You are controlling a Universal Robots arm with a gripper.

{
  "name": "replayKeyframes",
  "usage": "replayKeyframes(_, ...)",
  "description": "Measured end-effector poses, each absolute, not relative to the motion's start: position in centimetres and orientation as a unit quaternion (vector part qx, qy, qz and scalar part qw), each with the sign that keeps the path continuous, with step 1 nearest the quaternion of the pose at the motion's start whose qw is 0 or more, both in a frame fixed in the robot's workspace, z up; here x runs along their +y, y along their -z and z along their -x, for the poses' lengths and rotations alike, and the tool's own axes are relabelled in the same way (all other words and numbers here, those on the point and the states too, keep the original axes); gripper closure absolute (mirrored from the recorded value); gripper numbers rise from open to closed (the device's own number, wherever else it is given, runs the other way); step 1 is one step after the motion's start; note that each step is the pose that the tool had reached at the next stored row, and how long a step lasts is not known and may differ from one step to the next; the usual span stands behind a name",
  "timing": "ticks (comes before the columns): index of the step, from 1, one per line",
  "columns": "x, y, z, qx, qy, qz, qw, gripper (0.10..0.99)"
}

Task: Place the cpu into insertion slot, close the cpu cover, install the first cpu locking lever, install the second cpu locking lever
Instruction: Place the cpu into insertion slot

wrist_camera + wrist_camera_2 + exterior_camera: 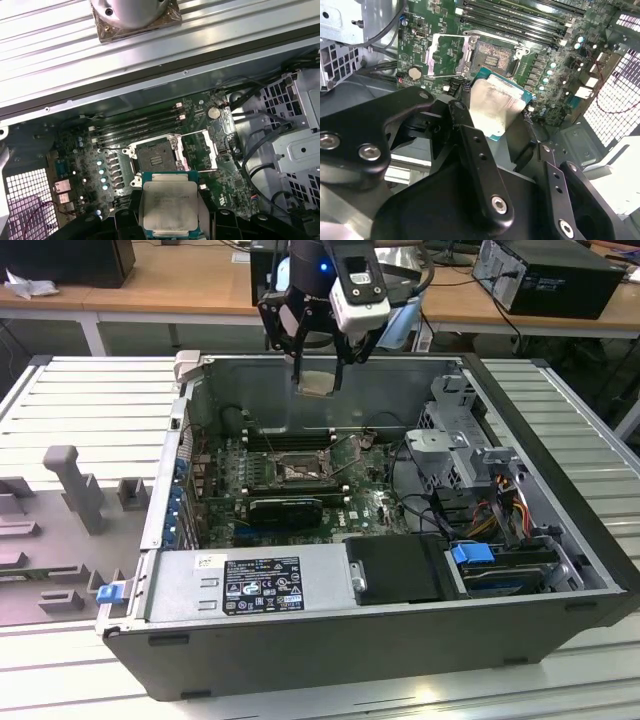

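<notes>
Up over the open computer case (400, 640), we've got the gripper (318, 372) clamped on the cpu (318, 387). It's pinched by two opposite edges, with the pale top face showing in both wrist views.

Progress-wise, the chip is in the air, well above the green motherboard (375, 505), and not in the insertion slot (155, 157) yet. That slot looks bare and dark. The cpu cover (200, 150) is flipped open just beside it, so nothing sits over the opening. Our read is that step one is only partly done. Seating the chip, closing the cover and doing both locking levers are all left. We honestly can't make out the levers well enough to say how they sit.

Room to move: the case is open on top, so coming straight down looks free. In the exterior view the chip hangs high up, roughly over the socket.

Around the socket it gets crowded:
- The long memory slots (135, 125) run just beside one edge.
- The open cover takes another side.
- A row of capacitors (102, 172) lines a third.
- The long black card (285, 508) sits near the remaining side.

The drive cage (450, 430) and a tangle of cables (425, 505) are off to the exterior view's right, apart from the socket.

The edge we'd worry about is the socket's metal rim. The chip looks barely smaller than the opening, so we reckon any tilt could catch it.
</notes>
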State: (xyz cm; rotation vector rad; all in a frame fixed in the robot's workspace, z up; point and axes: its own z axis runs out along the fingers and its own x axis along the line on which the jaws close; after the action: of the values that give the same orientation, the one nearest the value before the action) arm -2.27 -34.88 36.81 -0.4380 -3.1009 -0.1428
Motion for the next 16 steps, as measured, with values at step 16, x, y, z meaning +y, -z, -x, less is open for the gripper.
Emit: replayKeyframes(16,-34.89,-36.74,2.28,-0.970,0.046,0.240,-0.001,0.561)
